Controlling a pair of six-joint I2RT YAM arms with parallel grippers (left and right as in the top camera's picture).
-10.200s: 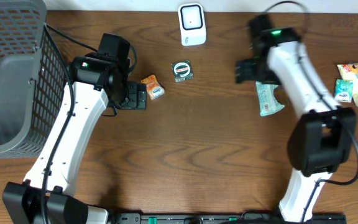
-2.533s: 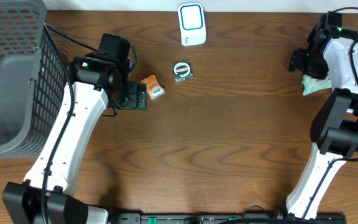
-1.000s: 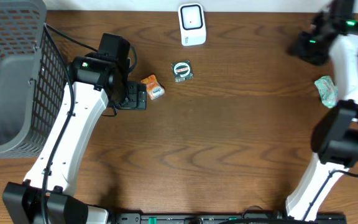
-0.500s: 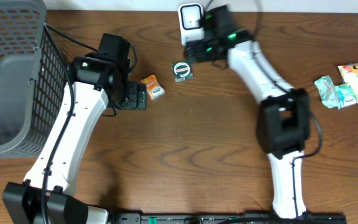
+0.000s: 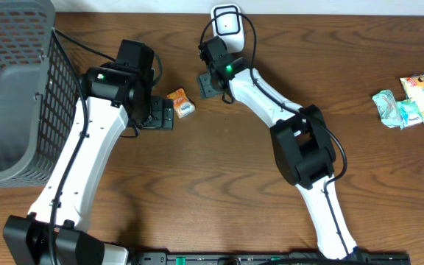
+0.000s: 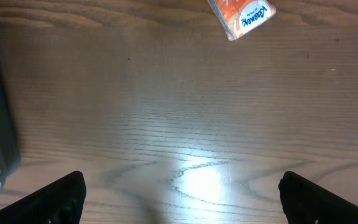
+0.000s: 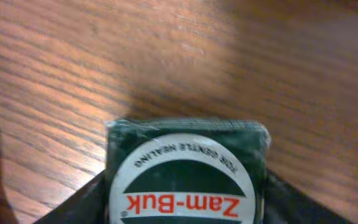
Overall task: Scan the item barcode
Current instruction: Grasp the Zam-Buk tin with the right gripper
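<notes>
Green Zam-Buk packet (image 7: 188, 174), flat, label up

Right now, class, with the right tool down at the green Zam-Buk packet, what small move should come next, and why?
Probably close the right tool on the Zam-Buk packet: its fingers flank the packet's sides, but a firm grip is not evident. The white scanner stands just beyond, so a secure hold should precede lifting toward it.

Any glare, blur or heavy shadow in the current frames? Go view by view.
Overhead: sharp and evenly lit, no strong glare on the table. Left wrist: bright glare patch on the table inside the open left gripper; the orange packet is sharp. Right wrist: very close on the green tin, soft focus, label upside down but legible; top right corner in shadow.
</notes>
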